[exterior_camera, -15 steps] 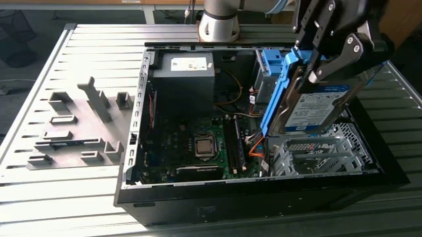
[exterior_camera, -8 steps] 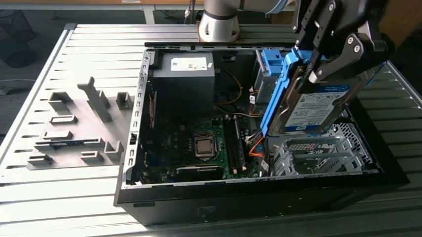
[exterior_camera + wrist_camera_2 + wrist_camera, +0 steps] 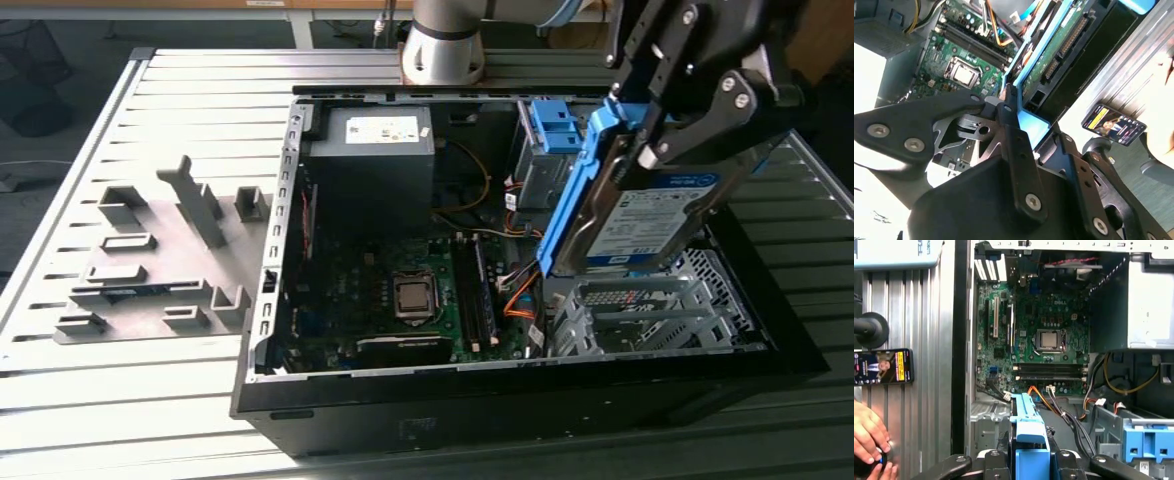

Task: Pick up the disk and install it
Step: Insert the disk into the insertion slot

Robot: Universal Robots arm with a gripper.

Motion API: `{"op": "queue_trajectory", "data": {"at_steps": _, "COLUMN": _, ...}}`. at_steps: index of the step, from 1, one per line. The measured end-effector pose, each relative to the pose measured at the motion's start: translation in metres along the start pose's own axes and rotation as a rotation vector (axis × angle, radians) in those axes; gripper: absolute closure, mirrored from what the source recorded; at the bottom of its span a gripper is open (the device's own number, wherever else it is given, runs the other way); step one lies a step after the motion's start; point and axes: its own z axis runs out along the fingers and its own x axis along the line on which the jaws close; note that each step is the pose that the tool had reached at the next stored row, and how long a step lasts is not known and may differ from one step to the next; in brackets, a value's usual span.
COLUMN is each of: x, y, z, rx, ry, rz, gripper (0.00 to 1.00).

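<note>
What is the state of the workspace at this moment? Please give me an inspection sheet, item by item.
Surface: ribbed metal table, carrying an open computer case that lies on its side.
Job's things: disk in its blue frame, held tilted above the drive cage, not yet seated.
Clutter: grey fixture blocks on the exterior view's left; a bare blue bracket inside the case.
Grippers: end effector shut on the disk.
Cables: orange and yellow wires beside the motherboard, near the disk's lower edge.
Surroundings: phone on the table and a person's hand near it, in the first wrist view.
</note>
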Motion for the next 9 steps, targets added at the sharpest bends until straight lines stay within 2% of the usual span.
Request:
{"op": "queue_trajectory", "data": {"at_steps": 3, "x": 0.0009, "y": -0.0081, "z": 0.0019, "rx": 0.0000, "ry": 0.0001, "rz": 0.000, "gripper": 0.63}}
{"op": "queue_trajectory", "data": {"at_steps": 9, "x": 0.0082, "y": -0.0109, "z": 0.0088, "rx": 0.0000, "ry": -0.0002, "rz": 0.006, "gripper": 0.63}}
